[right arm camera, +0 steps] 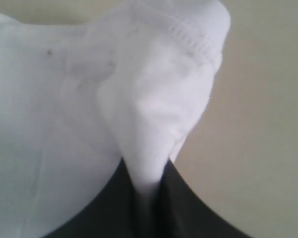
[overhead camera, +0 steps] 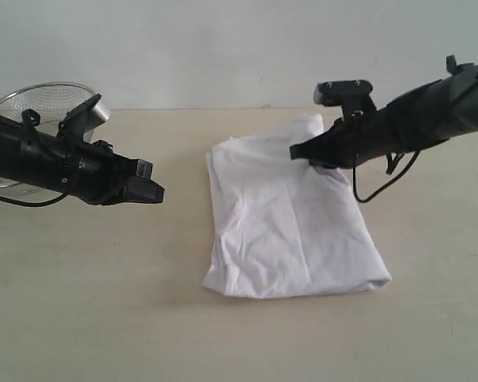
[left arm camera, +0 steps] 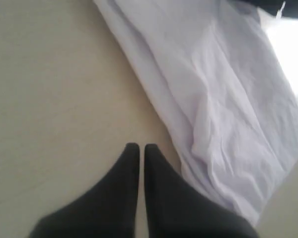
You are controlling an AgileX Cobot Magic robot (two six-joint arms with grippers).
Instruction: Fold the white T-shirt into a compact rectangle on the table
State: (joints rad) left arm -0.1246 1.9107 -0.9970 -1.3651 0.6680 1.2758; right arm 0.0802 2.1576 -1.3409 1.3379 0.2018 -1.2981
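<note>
Shirt (overhead camera: 291,223) lies part folded mid surface (overhead camera: 80,302), soft, light and floppy, so I pinch its thick stitched edge tight in my right hand (overhead camera: 297,151), while my left hand (overhead camera: 158,191) hangs closed and empty beside it.

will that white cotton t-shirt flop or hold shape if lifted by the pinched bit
Probably floppy: the white cotton T-shirt bunches into a peak where the right gripper pinches it. Likely light, as that small pinch tents it. The wrinkled folded layers may slide apart.
</note>
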